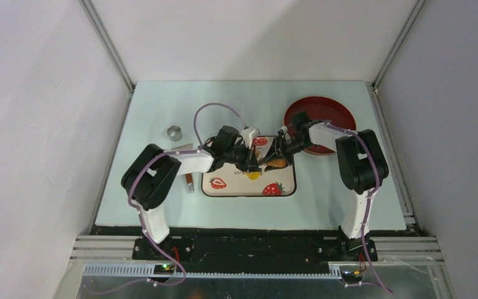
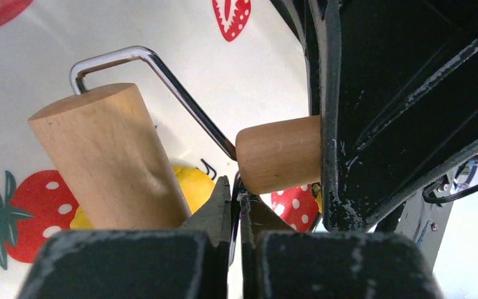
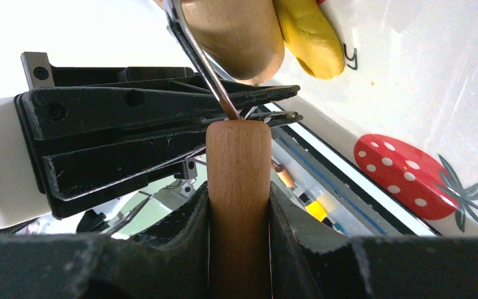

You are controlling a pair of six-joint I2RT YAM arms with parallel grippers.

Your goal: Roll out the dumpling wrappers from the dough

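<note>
A small roller has a wooden drum (image 2: 109, 159), a bent metal wire (image 2: 180, 93) and a wooden handle (image 3: 238, 168). Its drum is held up off the yellow dough (image 2: 194, 185), a soft lump on the strawberry-print tray (image 1: 224, 189). My right gripper (image 3: 238, 193) is shut on the handle, one finger on each side. My left gripper (image 2: 236, 187) is shut on the wire where it enters the handle. From above, both grippers (image 1: 253, 163) (image 1: 275, 156) meet over the tray, with the dough (image 1: 254, 175) just below them. The dumpling wrappers are hidden from view.
A dark red plate (image 1: 333, 112) lies at the back right, partly under the right arm. A small metal ring cutter (image 1: 174, 132) stands at the back left. A thin brown tool (image 1: 189, 182) lies beside the tray's left edge.
</note>
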